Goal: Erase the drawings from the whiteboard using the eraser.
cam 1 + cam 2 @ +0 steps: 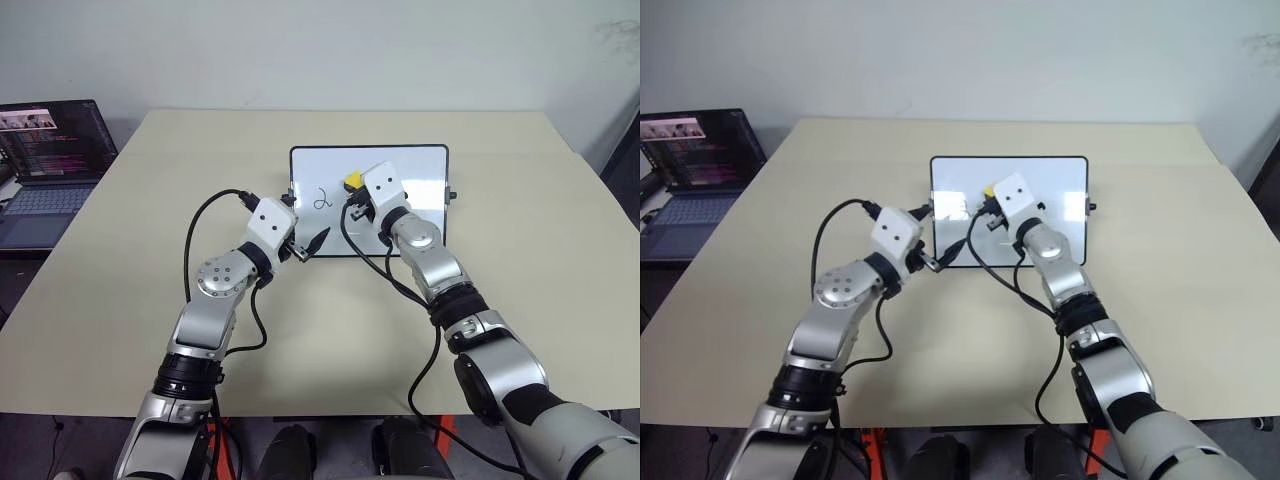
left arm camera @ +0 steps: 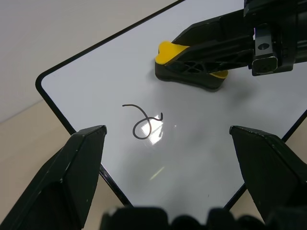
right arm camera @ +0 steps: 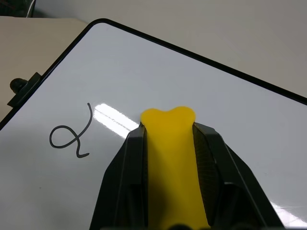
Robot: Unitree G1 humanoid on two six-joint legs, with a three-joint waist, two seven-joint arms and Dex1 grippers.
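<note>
Eraser (image 3: pixel 170 158) underside behind right hand (image 3: pixel 169 143)

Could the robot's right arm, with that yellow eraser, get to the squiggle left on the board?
Probably yes. The right gripper holds the eraser on the whiteboard near the squiggle, with bare board between them. The left gripper hovers open at the board's near edge, apart from it.

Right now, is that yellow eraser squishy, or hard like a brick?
Probably fairly hard: the eraser keeps its shape in the right gripper pinching it. It looks light, being small beside the whiteboard. Its flat dark bottom likely slides rather than rolls.
</note>
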